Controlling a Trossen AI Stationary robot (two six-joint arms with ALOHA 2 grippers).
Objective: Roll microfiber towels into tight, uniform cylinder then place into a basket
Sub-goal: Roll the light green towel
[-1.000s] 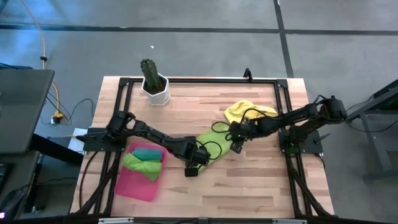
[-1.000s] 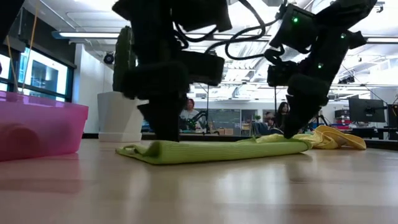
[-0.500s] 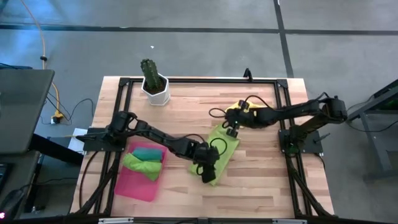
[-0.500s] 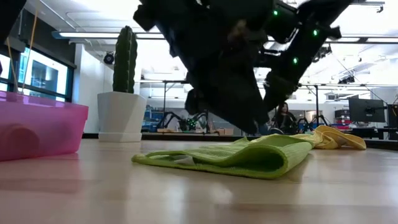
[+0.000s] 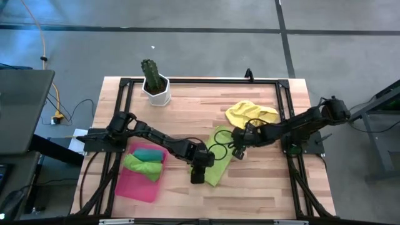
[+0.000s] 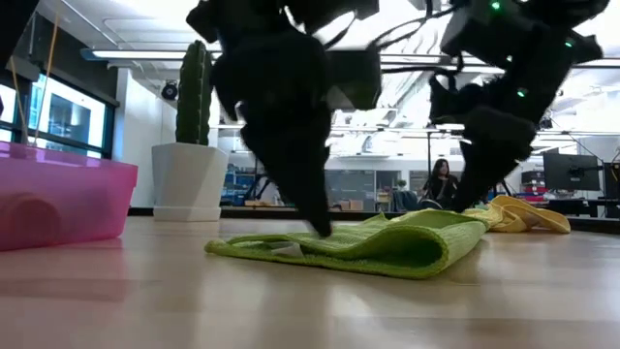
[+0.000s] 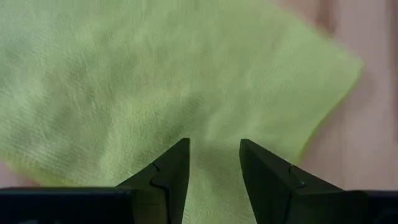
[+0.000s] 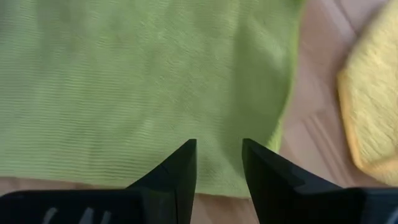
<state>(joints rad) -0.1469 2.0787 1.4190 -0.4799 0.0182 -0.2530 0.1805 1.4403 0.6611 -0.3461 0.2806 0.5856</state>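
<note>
A lime green towel (image 5: 215, 174) lies flat on the table's middle, its right end doubled into a thick fold (image 6: 441, 247). My left gripper (image 7: 214, 162) stands open over its near part, fingers pointing steeply down. My right gripper (image 8: 219, 163) stands open over its far right part, close to a crumpled yellow towel (image 5: 250, 114). The pink basket (image 5: 134, 187) sits at the near left and holds a teal towel (image 5: 147, 152) and a green towel (image 5: 144, 165). My left gripper's fingertips (image 6: 318, 225) come down from above to the lime towel's upper face (image 7: 214, 134), with cloth showing in the gap between them; whether they touch it I cannot tell. My right gripper's fingertips (image 6: 467, 202) stand just over the towel's folded right end (image 8: 219, 124); whether they touch it I cannot tell.
A white pot with a cactus (image 5: 156, 90) stands at the far left. A black frame (image 5: 200, 80) runs around the tabletop. Bare wood (image 5: 262, 187) lies at the near right. People and desks show in the room beyond the table.
The lime towel lay as a long narrow strip between the two grippers. It has turned to run more from near to far and lies wider, its right end doubled over. My right gripper swung toward the far edge and came back. My left gripper swung right and returned.
</note>
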